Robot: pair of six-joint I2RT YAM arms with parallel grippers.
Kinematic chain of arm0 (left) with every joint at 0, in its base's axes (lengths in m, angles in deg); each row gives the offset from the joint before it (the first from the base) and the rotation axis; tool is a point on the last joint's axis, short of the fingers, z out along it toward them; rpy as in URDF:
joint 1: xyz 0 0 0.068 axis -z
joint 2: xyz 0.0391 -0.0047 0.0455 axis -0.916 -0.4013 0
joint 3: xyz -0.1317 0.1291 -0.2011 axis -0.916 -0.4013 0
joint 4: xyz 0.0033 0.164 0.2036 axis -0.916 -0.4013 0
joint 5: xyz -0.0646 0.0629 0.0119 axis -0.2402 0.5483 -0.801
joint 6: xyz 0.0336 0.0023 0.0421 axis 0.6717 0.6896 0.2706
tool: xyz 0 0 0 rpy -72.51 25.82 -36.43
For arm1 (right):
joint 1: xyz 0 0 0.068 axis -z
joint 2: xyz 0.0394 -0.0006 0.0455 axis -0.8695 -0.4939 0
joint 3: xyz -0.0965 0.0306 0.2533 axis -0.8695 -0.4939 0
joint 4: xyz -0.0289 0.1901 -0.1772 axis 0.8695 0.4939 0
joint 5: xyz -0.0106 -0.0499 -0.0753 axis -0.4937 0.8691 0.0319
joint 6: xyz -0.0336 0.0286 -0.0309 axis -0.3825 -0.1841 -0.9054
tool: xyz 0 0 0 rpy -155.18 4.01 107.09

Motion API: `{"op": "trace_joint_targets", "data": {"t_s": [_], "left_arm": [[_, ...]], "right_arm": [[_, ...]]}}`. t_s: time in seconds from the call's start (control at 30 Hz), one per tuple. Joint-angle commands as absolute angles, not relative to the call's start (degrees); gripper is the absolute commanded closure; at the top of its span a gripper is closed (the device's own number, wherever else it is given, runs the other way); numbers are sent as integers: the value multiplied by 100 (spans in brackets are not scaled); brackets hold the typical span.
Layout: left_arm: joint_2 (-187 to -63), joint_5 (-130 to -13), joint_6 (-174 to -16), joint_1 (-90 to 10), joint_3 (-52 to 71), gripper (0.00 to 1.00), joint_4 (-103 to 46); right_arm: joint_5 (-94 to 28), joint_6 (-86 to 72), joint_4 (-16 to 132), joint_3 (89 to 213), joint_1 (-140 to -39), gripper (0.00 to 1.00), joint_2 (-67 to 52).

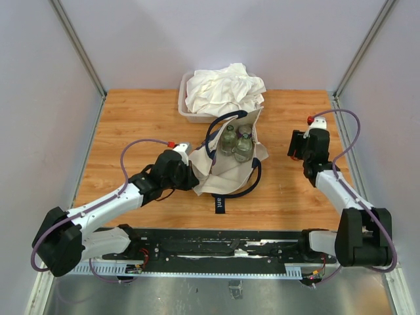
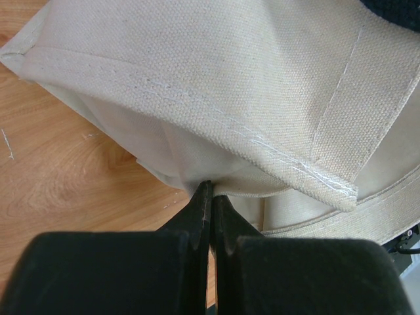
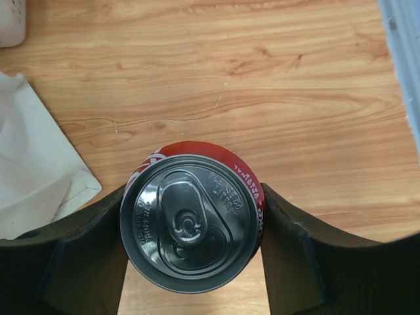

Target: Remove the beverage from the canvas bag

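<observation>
The cream canvas bag (image 1: 226, 169) with navy handles lies open at the table's middle, and three clear glass bottles (image 1: 237, 142) show in its mouth. My left gripper (image 1: 192, 172) is shut on the bag's left edge; in the left wrist view the fingertips (image 2: 211, 187) pinch a fold of the canvas (image 2: 262, 79). My right gripper (image 1: 298, 146) is to the right of the bag. In the right wrist view it (image 3: 191, 223) is shut on an upright red cola can (image 3: 190, 220), seen from above over bare wood. I cannot tell whether the can touches the table.
A clear plastic tub (image 1: 184, 108) heaped with white cloth (image 1: 224, 88) stands behind the bag. A corner of the bag (image 3: 33, 170) lies left of the can. The right wall's rail (image 3: 400, 59) is close on the right.
</observation>
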State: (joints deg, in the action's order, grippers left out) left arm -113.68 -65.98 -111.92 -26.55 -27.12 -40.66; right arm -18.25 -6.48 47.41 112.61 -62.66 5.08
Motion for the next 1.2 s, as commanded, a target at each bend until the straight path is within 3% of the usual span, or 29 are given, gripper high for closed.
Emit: {"op": "trace_joint_targets", "data": {"t_s": [0.0, 0.27, 0.63, 0.7, 0.73, 0.8, 0.9, 1.17], "left_arm": [[-11350, -6578, -11160, -2582, -2668, 100, -4500], [-11351, -6544, -11142, -2582, -2632, 100, -4547], [-11396, -6538, -11134, -2583, -2620, 100, -4558], [-11410, -6534, -11134, -2583, -2622, 100, -4554], [-11405, -6536, -11134, -2582, -2624, 99, -4550], [-11425, -6541, -11126, -2582, -2623, 100, -4536], [-11448, -6572, -11116, -2582, -2613, 100, -4525], [-11470, -6606, -11090, -2582, -2599, 100, -4475]], "right_arm": [[-2131, -202, 4225, 11725, -6059, 99, 111], [-1810, 39, 4983, 12075, -6049, 99, -286], [-1495, 176, 5610, 12304, -6051, 83, -766], [-1503, 164, 5631, 12324, -6049, 72, -849], [-1513, 161, 5655, 12344, -6049, 60, -893], [-1521, 174, 5736, 12402, -6049, 26, -956], [-1489, 203, 5807, 12451, -6049, 2, -944], [-1434, -30, 6044, 12638, -6138, 1, -22]]}}
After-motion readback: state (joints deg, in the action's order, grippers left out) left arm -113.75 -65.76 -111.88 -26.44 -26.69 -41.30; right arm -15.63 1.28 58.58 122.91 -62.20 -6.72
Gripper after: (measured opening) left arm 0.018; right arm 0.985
